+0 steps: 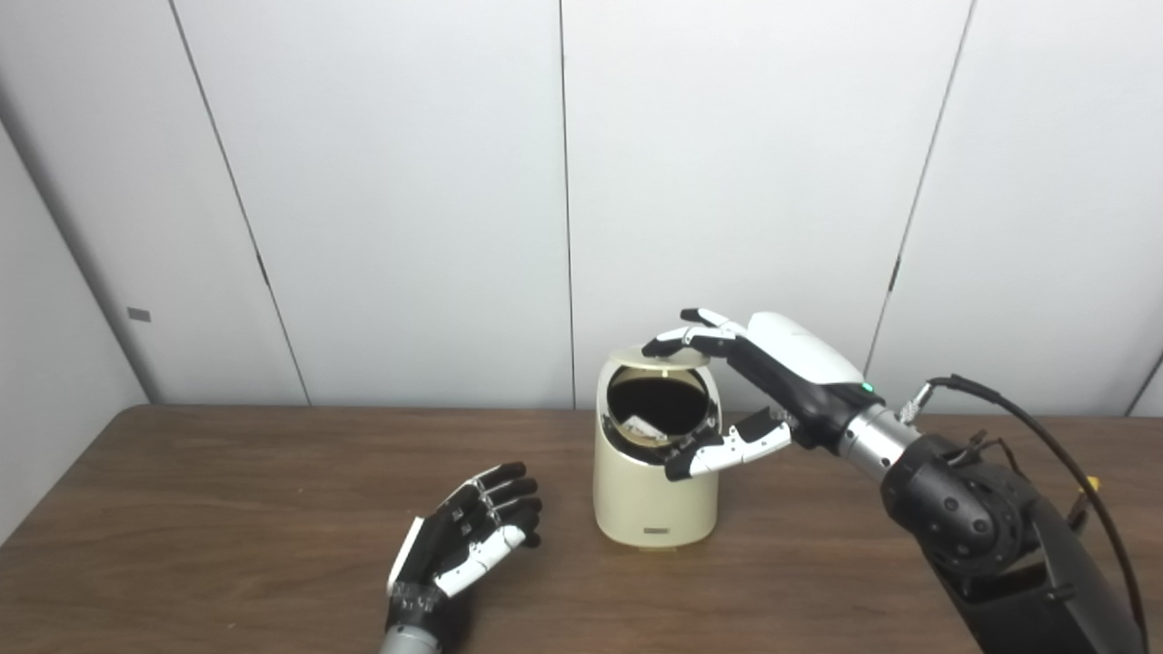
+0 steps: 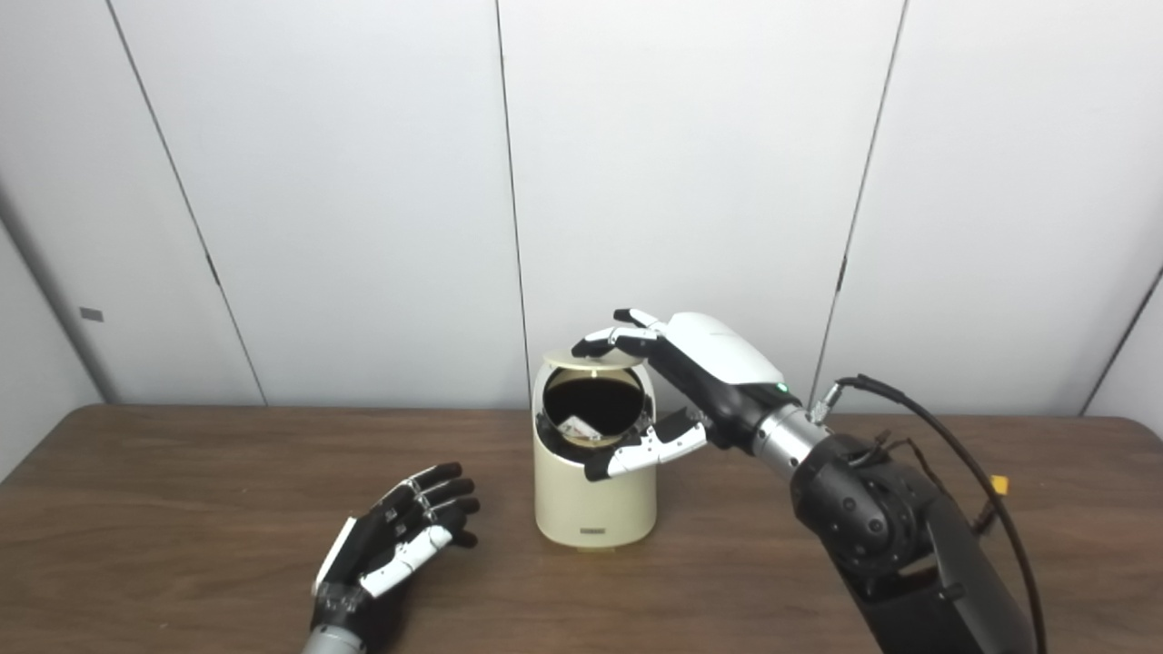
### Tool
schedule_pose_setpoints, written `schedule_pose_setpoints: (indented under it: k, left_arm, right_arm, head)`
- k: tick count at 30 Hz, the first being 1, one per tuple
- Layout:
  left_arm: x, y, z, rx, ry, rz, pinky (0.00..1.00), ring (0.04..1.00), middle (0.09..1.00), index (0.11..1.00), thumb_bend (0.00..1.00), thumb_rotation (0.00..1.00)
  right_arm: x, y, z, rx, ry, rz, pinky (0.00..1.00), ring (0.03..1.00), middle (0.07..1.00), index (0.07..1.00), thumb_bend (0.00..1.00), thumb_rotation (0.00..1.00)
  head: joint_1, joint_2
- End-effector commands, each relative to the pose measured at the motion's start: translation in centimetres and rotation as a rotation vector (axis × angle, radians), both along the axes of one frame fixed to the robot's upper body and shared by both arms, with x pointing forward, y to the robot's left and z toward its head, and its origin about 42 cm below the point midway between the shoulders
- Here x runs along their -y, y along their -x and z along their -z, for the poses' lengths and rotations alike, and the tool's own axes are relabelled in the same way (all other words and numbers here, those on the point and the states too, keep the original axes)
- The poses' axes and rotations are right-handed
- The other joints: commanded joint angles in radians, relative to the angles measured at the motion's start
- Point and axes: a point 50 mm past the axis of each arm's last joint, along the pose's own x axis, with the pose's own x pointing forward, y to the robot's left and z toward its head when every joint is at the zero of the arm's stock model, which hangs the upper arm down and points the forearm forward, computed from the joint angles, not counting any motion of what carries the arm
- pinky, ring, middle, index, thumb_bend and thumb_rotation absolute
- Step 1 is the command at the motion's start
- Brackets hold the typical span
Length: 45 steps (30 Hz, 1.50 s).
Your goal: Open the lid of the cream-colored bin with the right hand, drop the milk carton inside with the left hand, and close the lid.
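Two hands in view. Right hand [image 1: 772,381] is up at the bin [image 1: 652,495], spread wide: upper fingers [image 1: 677,338] resting on the raised lid [image 1: 659,361], thumb [image 1: 722,451] down in front of the rim, just by the opening. Not gripping anything, fingers apart. Lid tipped back, seen nearly edge-on at the bin's top rear. Opening faces the cameras, dark inside. Small white piece with some print visible inside near the lower left of the opening, looks like the carton [image 2: 574,425], mostly hidden, can't read it. Left hand [image 1: 472,536] lies low over the table [image 1: 227,509], left of and nearer than the bin, well apart from it, palm up, fingers loosely curled and slightly apart, holding nothing. Bin stands upright near the table's middle, close to the back edge. Black cable [image 1: 1045,436] loops off the right forearm. White wall panels [image 1: 409,182] behind.
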Motion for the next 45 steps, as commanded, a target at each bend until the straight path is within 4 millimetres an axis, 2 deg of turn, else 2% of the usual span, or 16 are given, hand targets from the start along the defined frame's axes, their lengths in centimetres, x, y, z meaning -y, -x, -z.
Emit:
schedule_pose_setpoints:
  k: [1,12,21,29,32,39,45]
  left_arm:
    - [0.2,-0.6,-1.6,0.051,-0.004,0.000,0.54,0.702,0.721,0.758,0.76,0.18]
    - [0.2,-0.5,-1.8,0.052,-0.008,0.000,0.54,0.709,0.726,0.760,0.75,0.18]
    - [0.2,-0.5,-1.7,0.053,-0.006,0.007,0.54,0.699,0.721,0.758,0.75,0.18]
    - [0.2,-0.5,-1.7,0.050,-0.007,0.009,0.55,0.697,0.719,0.756,0.75,0.18]
    - [0.2,-0.5,-1.7,0.051,-0.006,0.009,0.54,0.691,0.718,0.758,0.75,0.18]
    - [0.2,-0.5,-1.8,0.051,0.000,0.012,0.54,0.691,0.720,0.758,0.75,0.18]
    - [0.2,-0.5,-1.8,0.051,-0.005,0.011,0.54,0.692,0.725,0.763,0.76,0.18]
  right_arm:
    - [0.2,0.6,-1.8,0.059,0.005,-0.020,0.85,0.970,0.813,0.791,0.73,0.45]
    - [0.3,1.4,-0.4,0.017,0.012,-0.027,0.84,0.979,0.821,0.797,0.73,0.44]
    - [0.4,1.8,0.9,0.016,0.079,-0.022,0.82,0.985,0.809,0.808,0.73,0.47]
    - [0.5,1.9,2.2,0.064,0.143,-0.035,0.91,0.962,0.794,0.805,0.76,0.39]
    - [0.5,1.9,2.6,0.085,0.191,-0.034,0.99,0.979,0.794,0.809,0.77,0.41]
    - [-0.1,1.9,3.5,0.149,0.365,-0.042,1.00,0.993,0.805,0.801,0.79,0.46]
    - [-0.7,1.9,3.9,0.155,0.520,-0.014,1.00,1.000,0.825,0.828,0.80,0.56]
  head:
    - [0.001,0.001]
    - [0.005,0.013]
    - [0.006,0.019]
    - [0.007,0.023]
    - [0.007,0.023]
    - [0.010,0.024]
    - [0.011,0.024]
